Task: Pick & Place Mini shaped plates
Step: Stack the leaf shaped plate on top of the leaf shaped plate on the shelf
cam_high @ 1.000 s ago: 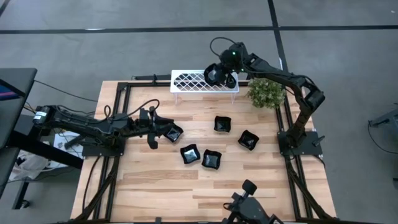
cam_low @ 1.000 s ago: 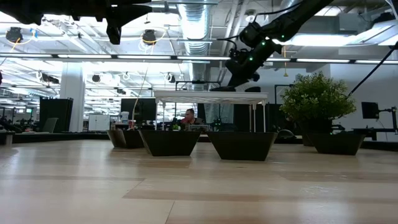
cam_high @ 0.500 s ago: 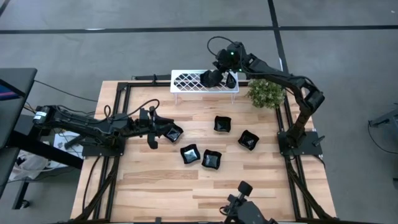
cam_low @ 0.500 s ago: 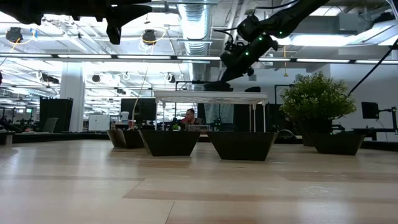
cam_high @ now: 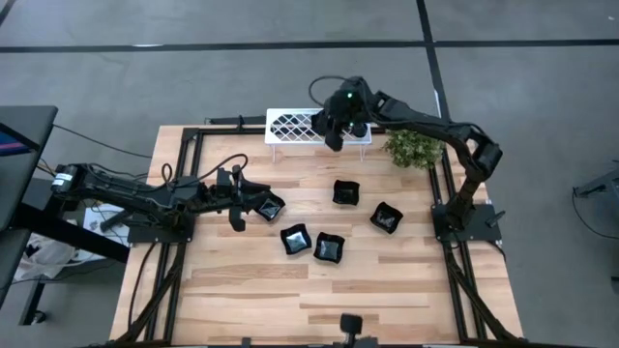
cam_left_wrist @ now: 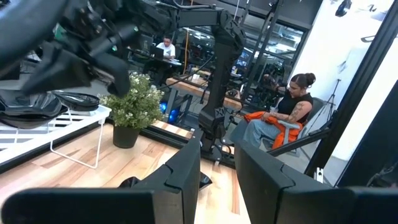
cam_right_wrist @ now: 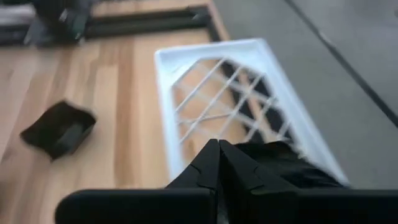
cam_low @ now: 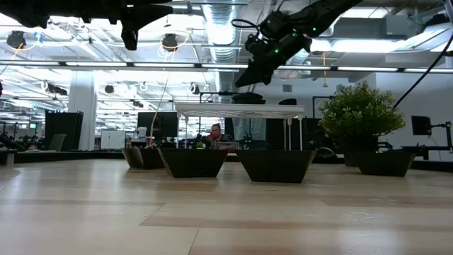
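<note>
Several small black mini shaped plates lie on the wooden table: (cam_high: 269, 206), (cam_high: 295, 238), (cam_high: 329, 247), (cam_high: 346, 192), (cam_high: 386, 217). More black plates (cam_left_wrist: 37, 107) rest on top of the white lattice rack (cam_high: 295, 127) at the far edge; one (cam_right_wrist: 289, 165) shows just below my right gripper's fingers. My right gripper (cam_high: 334, 138) (cam_right_wrist: 217, 155) hangs shut above the rack, slanting down, holding nothing. My left gripper (cam_high: 238, 201) (cam_left_wrist: 217, 171) waits open and level, high over the table's left part, next to the leftmost plate.
A green potted plant (cam_high: 414, 145) stands at the rack's right end. Black frame rails (cam_high: 193, 145) run along the table's edges. The near half of the table (cam_high: 290, 300) is bare wood. A person (cam_left_wrist: 289, 109) sits beyond the table's right side.
My right gripper, shut throughout, has swung from over the rack's right part toward the table's left, risen a little and rolled about its own axis. The plates on the table have not moved.
</note>
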